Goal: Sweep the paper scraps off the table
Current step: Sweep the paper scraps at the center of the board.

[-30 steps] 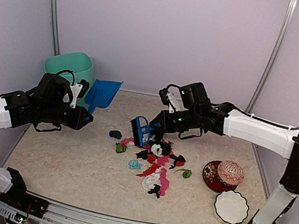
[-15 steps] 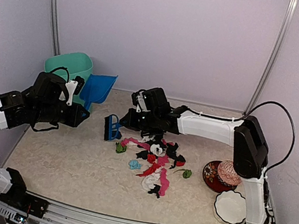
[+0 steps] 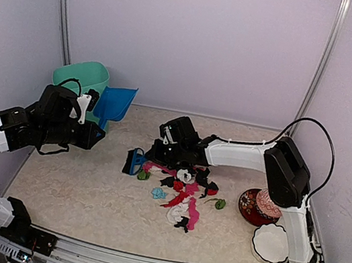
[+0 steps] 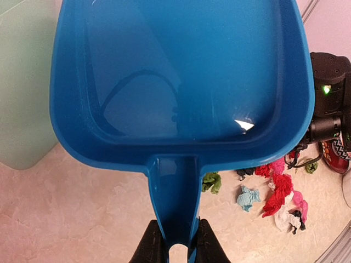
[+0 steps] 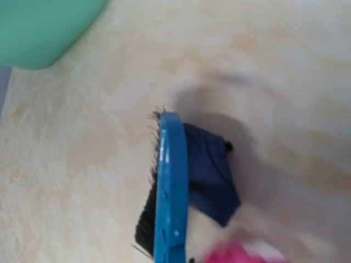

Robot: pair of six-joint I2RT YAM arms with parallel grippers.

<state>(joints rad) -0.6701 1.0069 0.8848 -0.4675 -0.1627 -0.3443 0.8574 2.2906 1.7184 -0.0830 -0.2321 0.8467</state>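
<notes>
Right claw (image 3: 156, 150), shut on a brush (image 3: 133, 161), meets the paper scraps (image 3: 183, 187) heaped on the table (image 3: 70, 188). Left claw (image 4: 175, 245) grips the dustpan (image 4: 181, 82) handle (pan empty); nearly all sweeping seemingly remains.

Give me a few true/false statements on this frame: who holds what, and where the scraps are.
1. The left hand grips the dustpan by its handle. True.
2. The dustpan has paper scraps in it. False: the pan is empty, and the scraps lie on the table.
3. The right hand holds the brush. True.
4. The brush is raised over the dustpan. False: it is low at the edge of the pile, on the side toward the dustpan.
5. A navy scrap lies right beside the brush. True.
</notes>
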